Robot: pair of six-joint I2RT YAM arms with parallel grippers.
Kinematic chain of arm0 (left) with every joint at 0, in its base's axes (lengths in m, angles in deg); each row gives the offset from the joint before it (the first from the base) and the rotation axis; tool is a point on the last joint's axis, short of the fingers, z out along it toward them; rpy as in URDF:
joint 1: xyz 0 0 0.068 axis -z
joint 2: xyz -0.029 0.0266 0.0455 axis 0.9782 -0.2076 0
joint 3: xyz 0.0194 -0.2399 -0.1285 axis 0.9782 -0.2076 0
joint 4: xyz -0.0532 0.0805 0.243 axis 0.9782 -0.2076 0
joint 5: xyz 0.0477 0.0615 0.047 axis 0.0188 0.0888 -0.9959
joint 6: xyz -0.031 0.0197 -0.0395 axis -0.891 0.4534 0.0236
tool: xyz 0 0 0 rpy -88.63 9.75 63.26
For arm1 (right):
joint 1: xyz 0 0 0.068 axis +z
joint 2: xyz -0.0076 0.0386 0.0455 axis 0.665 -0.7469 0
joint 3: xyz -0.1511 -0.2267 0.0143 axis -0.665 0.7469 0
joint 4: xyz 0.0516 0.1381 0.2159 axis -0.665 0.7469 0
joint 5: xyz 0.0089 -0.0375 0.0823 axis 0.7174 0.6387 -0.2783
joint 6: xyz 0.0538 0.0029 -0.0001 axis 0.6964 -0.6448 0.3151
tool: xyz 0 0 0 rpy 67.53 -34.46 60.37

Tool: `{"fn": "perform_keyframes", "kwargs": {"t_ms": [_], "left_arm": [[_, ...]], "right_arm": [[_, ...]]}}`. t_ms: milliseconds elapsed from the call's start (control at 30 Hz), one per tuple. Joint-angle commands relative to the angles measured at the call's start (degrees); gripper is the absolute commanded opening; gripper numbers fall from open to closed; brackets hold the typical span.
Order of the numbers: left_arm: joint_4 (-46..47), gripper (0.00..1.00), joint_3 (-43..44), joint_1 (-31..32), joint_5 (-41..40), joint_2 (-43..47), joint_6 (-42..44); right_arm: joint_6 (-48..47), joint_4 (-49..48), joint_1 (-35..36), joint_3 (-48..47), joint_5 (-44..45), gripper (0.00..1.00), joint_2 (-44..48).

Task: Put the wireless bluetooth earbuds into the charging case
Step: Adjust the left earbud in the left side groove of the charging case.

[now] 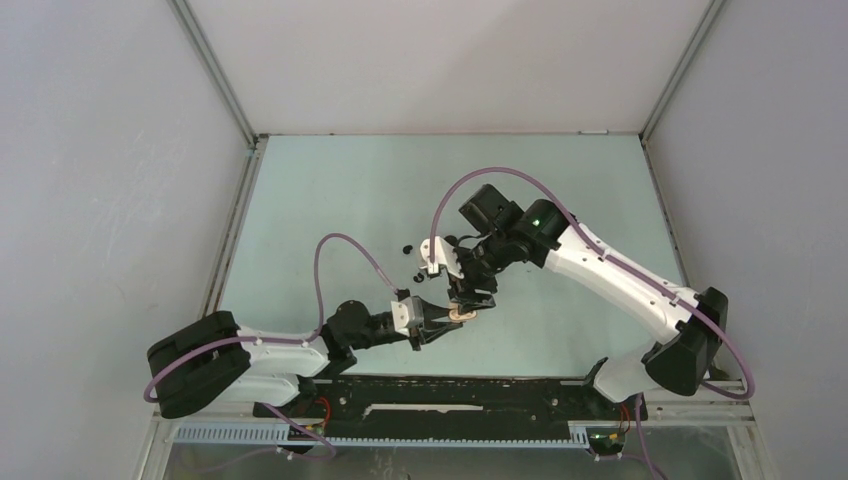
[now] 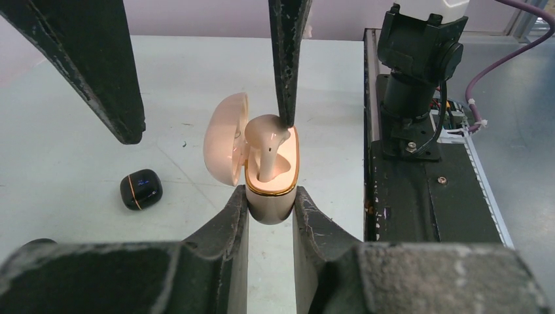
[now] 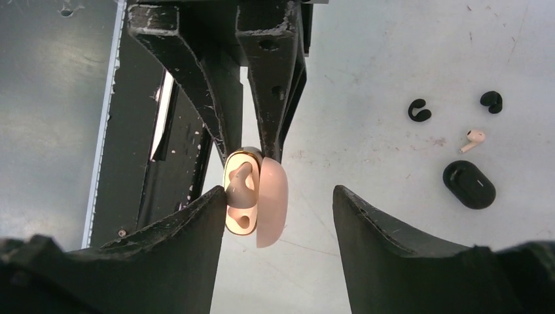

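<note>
Over table (image 2: pixel 78 131), earbud (image 2: pixel 265 147) half-seated in case (image 2: pixel 271 199) touches a finger (image 2: pixel 286 78) of right gripper (image 3: pixel 278 191).

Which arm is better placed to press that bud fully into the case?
Right, probably. The left pincer is shut on the case, while the right pincer is open, one finger against the bud standing high in it.

Glossy plastic case (image 2: pixel 271 204), scuffed matt black fingers (image 2: pixel 219 239)
</note>
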Motion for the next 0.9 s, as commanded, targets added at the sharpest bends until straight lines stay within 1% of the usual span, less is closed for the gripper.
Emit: {"fn": "perform_keyframes", "kwargs": {"t_ms": [0,400,567,633,733,867], "left_arm": [[2.8,0.00,1.8,-0.4,1.4,1.1,-0.9],[2.8,0.00,2.0,-0.3,1.2,0.8,-1.0],[2.7,0.00,2.1,-0.3,0.3,0.6,-0.9],[2.3,0.00,2.2,-0.3,-0.4,0.6,-0.9],[2.2,0.00,2.3,-0.3,-0.8,0.3,-0.9],[2.2,0.00,2.7,-0.3,-0.8,-0.4,-0.9]], "right_arm": [[1.8,-2.8,0.7,0.0,1.8,0.63,-0.7],[3.0,-3.2,3.5,-0.1,4.1,0.64,-0.2],[2.3,-0.7,2.0,-2.3,4.1,0.66,2.2],[1.0,0.3,0.4,-2.9,2.6,0.65,3.8],[-0.8,2.2,-1.5,-4.1,-1.1,0.59,5.8],[-2.3,4.6,-1.8,-4.5,-6.6,0.51,7.3]]}}
